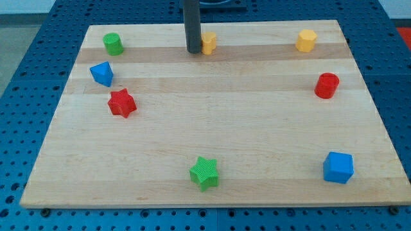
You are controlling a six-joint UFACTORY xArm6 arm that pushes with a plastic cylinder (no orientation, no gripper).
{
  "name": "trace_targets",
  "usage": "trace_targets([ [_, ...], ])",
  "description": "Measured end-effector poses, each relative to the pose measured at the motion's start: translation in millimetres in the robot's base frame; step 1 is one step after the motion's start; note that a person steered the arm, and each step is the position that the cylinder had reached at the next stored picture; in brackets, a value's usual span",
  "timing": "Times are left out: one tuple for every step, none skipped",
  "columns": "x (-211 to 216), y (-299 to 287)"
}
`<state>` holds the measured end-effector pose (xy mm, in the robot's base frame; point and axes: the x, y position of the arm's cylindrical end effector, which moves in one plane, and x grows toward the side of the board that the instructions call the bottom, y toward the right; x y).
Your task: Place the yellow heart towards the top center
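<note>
The yellow heart [209, 43] lies near the view's top centre of the wooden board [212, 160]; its shape is partly hidden by the rod. My tip [193, 50] stands at the heart's left side, touching or almost touching it. The dark rod rises straight up out of the view's top.
A yellow hexagon [306, 40] lies at the top right and a red cylinder [326, 85] below it. A green cylinder [113, 43], a blue block [101, 73] and a red star [121, 102] lie at the left. A green star [205, 173] and a blue cube [338, 167] lie near the bottom.
</note>
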<state>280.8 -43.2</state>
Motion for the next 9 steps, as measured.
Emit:
trace_targets([
  [11.9, -12.1],
  [40.4, -43.0],
  [43.9, -49.2],
  [43.9, -49.2],
  [59.5, -49.2],
  [137.2, -49.2],
  [217.9, -54.9],
  [227.7, -55.1],
  [284.0, -62.1],
])
